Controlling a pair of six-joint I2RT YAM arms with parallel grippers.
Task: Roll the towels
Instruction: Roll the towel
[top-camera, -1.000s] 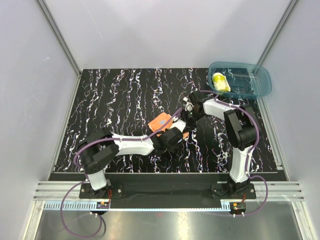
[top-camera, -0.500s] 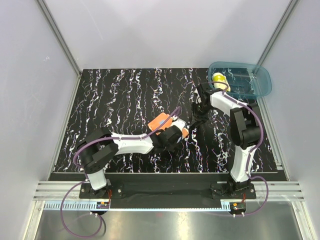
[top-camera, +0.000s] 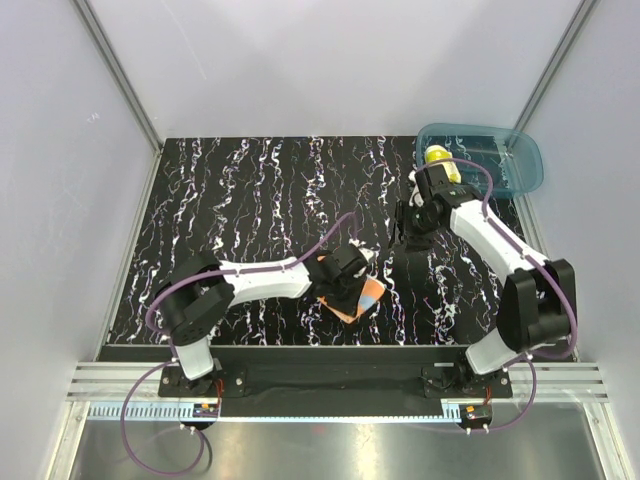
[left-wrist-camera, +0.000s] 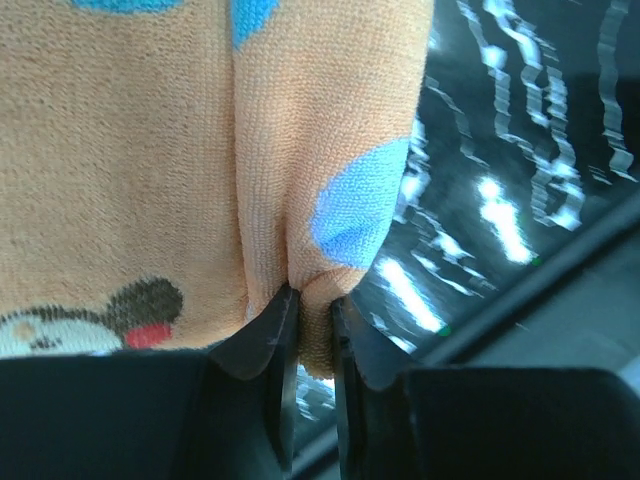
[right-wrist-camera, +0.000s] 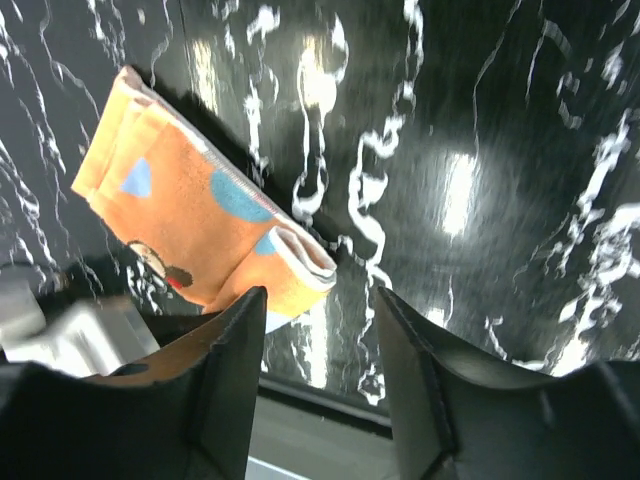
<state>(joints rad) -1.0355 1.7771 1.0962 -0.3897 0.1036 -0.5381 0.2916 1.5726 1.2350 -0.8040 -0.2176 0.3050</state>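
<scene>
The orange towel (top-camera: 358, 299) with light-blue patches lies folded near the table's front middle. My left gripper (top-camera: 345, 283) is shut on an edge fold of it; the left wrist view shows the cloth (left-wrist-camera: 150, 180) pinched between the jaws at the left gripper (left-wrist-camera: 312, 300). The orange towel also shows in the right wrist view (right-wrist-camera: 200, 220), partly folded. My right gripper (top-camera: 410, 232) is open and empty above the table, right of the towel; in its own view the right gripper (right-wrist-camera: 320, 310) holds nothing. The yellow towel (top-camera: 440, 162) lies rolled in the teal bin.
The translucent teal bin (top-camera: 500, 160) stands at the back right corner of the black marbled table (top-camera: 240, 200). Grey walls and aluminium rails enclose the table on three sides. The table's front edge runs just below the orange towel.
My left gripper has dragged the orange towel toward the front and right. My right gripper has let go of it and drawn back to the right, toward the bin.
</scene>
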